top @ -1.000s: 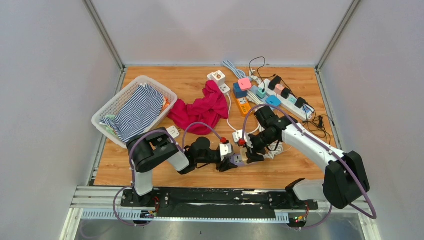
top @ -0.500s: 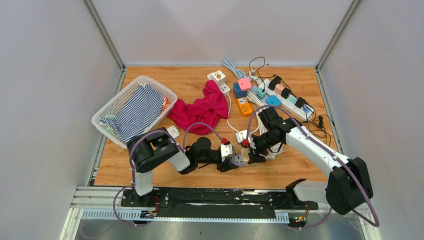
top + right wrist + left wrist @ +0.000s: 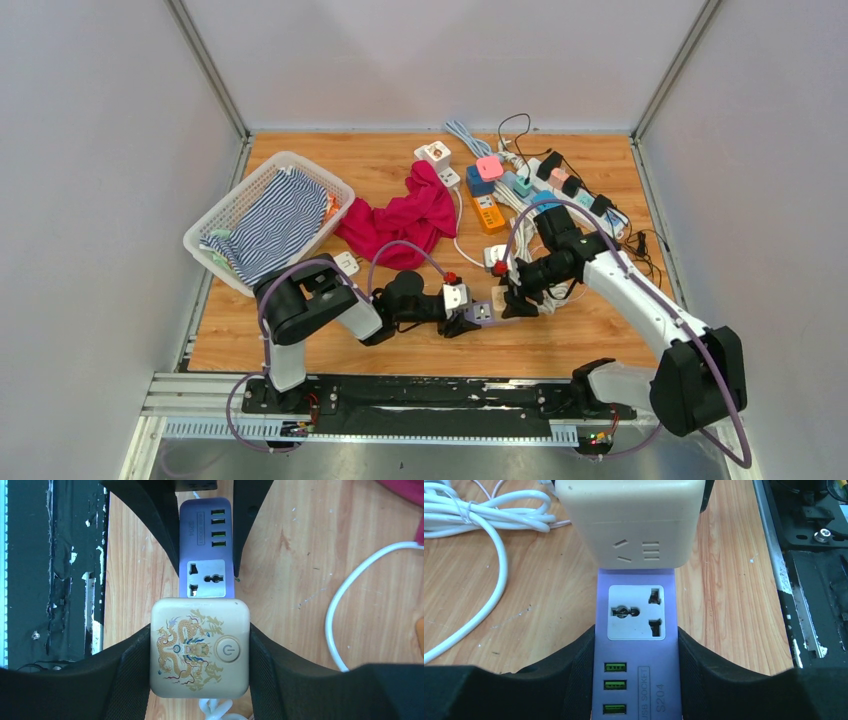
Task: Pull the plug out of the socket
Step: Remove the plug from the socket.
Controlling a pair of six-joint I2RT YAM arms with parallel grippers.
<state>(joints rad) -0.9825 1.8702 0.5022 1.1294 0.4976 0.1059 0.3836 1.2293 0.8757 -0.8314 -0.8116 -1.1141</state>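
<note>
A purple socket strip (image 3: 635, 630) with one empty outlet and green USB ports is clamped between my left gripper's (image 3: 635, 641) black fingers (image 3: 574, 672). My right gripper (image 3: 200, 642) is shut on the plug, a cream cube (image 3: 200, 647) with a dragon print and a power button. The cube (image 3: 629, 520) sits at the strip's far end, overlapping it; I cannot tell whether they touch. In the top view both grippers meet near the table's front middle, left gripper (image 3: 468, 318) on the strip (image 3: 481, 312), right gripper (image 3: 508, 297) just to its right.
A white cable (image 3: 345, 610) loops on the wood beside the cube. Behind lie a red cloth (image 3: 400, 220) and a cluster of power strips and plugs (image 3: 540, 185). A white basket (image 3: 214, 222) with striped cloth stands at the left. The metal rail (image 3: 400, 395) borders the front.
My right gripper has carried the cream cube slightly up and to the right, still near the left gripper. The purple strip and left gripper have barely moved.
</note>
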